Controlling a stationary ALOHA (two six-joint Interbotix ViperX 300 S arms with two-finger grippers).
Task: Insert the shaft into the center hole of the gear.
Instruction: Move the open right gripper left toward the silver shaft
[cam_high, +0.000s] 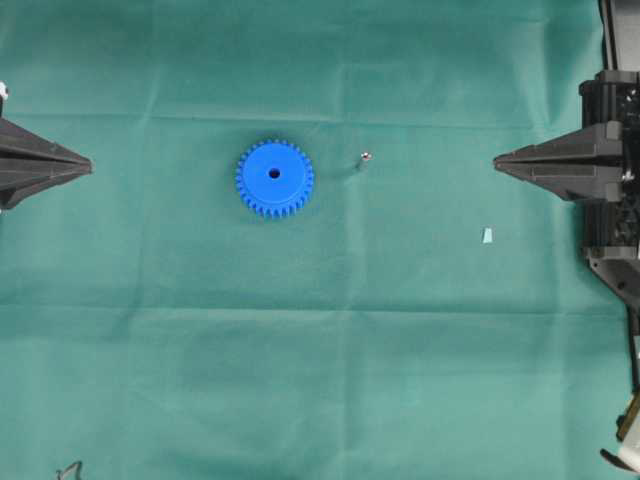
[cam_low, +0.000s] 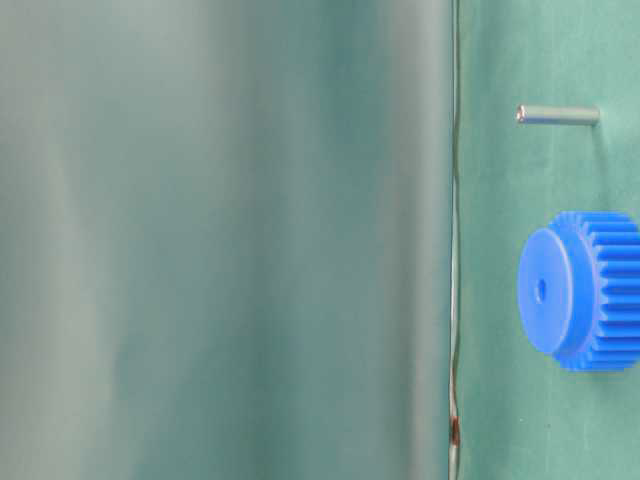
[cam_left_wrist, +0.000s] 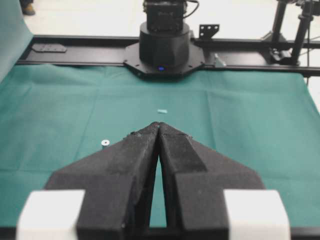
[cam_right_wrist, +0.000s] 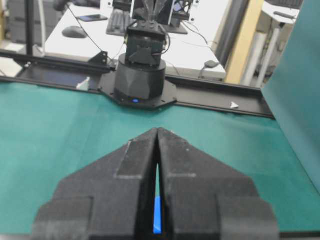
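Note:
The blue gear lies flat on the green cloth, left of the middle, with its center hole facing up. The shaft stands on end to its right, apart from it. The table-level view, turned sideways, shows the gear, the hole and the shaft. My left gripper is shut and empty at the left edge. My right gripper is shut and empty at the right. The left wrist view shows the shut gripper and the shaft. The right wrist view shows the shut gripper, with a sliver of the gear behind it.
A small pale blue scrap lies on the cloth below my right gripper; it also shows in the left wrist view. The arm bases stand at the two ends of the green cloth.

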